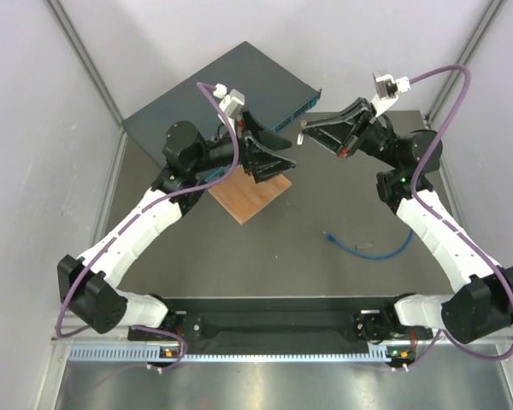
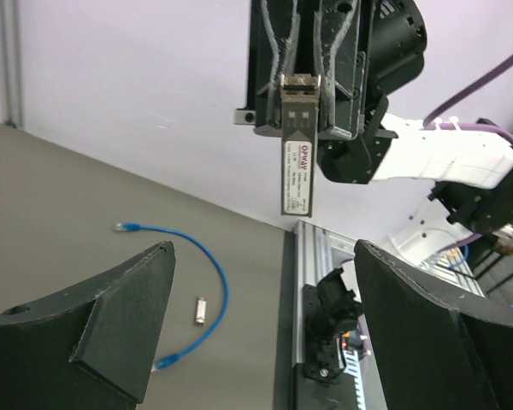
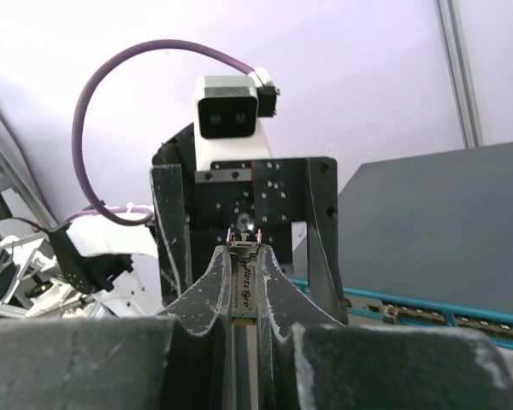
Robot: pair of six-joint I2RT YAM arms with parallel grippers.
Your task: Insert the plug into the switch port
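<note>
The dark teal switch (image 1: 214, 85) lies at the back left; its top and blue front also show in the right wrist view (image 3: 445, 222). The blue cable (image 1: 376, 248) lies loose on the table, one plug (image 1: 329, 234) at its left end; in the left wrist view the cable (image 2: 218, 282) has a plug (image 2: 124, 227) at each end. My right gripper (image 1: 312, 130) is raised and shut on a labelled grey metal module (image 3: 244, 286). My left gripper (image 1: 289, 154) is open and empty, facing the module (image 2: 297, 162) from close by.
An orange-brown wooden square (image 1: 250, 192) lies under the left arm, in front of the switch. A small loose grey metal piece (image 2: 201, 311) lies beside the cable. Grey walls enclose the table on three sides. A black rail (image 1: 274, 325) joins the arm bases.
</note>
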